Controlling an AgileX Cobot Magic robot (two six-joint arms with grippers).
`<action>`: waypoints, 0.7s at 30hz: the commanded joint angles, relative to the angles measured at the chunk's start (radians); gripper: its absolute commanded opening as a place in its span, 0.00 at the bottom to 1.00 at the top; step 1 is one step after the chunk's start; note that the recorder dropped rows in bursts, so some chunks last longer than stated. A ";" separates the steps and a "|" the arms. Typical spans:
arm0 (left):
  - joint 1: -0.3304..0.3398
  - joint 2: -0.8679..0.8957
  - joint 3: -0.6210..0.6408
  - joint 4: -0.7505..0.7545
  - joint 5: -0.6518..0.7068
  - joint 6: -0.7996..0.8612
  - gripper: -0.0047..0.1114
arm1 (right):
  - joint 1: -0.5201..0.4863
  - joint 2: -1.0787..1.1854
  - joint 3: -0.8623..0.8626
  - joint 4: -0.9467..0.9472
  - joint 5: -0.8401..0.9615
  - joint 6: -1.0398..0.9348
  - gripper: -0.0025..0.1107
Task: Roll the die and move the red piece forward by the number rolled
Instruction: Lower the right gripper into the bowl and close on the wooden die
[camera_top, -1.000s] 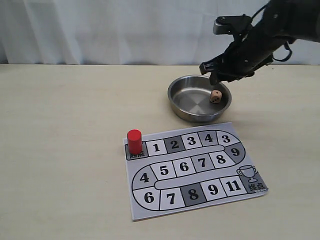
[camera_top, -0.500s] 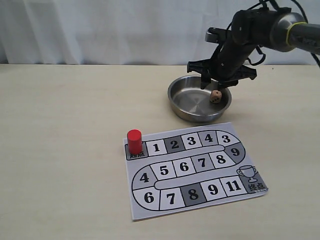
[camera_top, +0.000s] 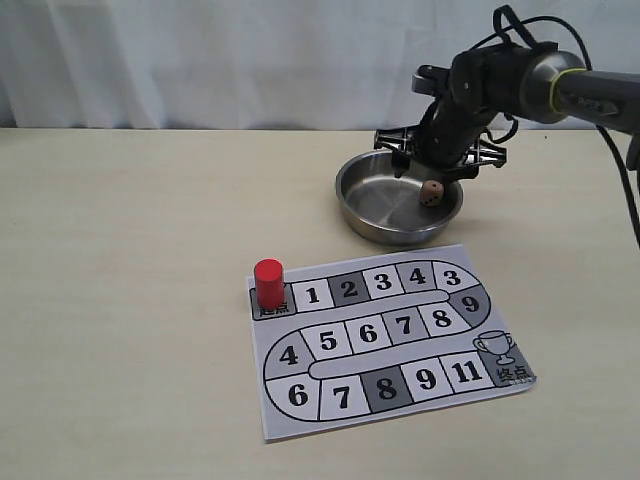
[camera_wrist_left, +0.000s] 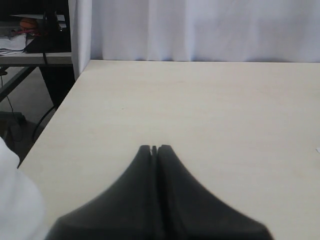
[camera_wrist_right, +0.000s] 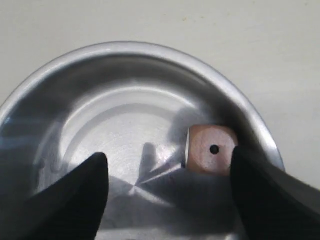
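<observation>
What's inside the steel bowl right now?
I see only the die, near the bowl's wall, with one pip facing the right wrist camera. The open right gripper hangs above it. Its fingers cover part of the bowl's floor, and the die's underside is hidden.

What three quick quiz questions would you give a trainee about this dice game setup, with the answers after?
1. Pick one: the red piece stands on the board at A) the start square, B) square 5, C) the trophy square.
2. True or false: the die lies on the board.
3. Fill in: the die's face toward the right wrist camera shows ___ pip.

Key: 1) A. 2) False, it sits in the metal bowl. 3) One.
</observation>
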 joint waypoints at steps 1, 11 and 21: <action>-0.008 0.000 -0.006 0.001 -0.012 0.000 0.04 | 0.000 0.021 -0.008 -0.016 -0.039 0.003 0.60; -0.008 0.000 -0.006 0.001 -0.012 0.000 0.04 | 0.000 0.038 -0.008 -0.093 -0.066 0.009 0.59; -0.008 0.000 -0.006 0.001 -0.012 0.000 0.04 | 0.000 0.051 -0.008 -0.052 -0.064 0.009 0.59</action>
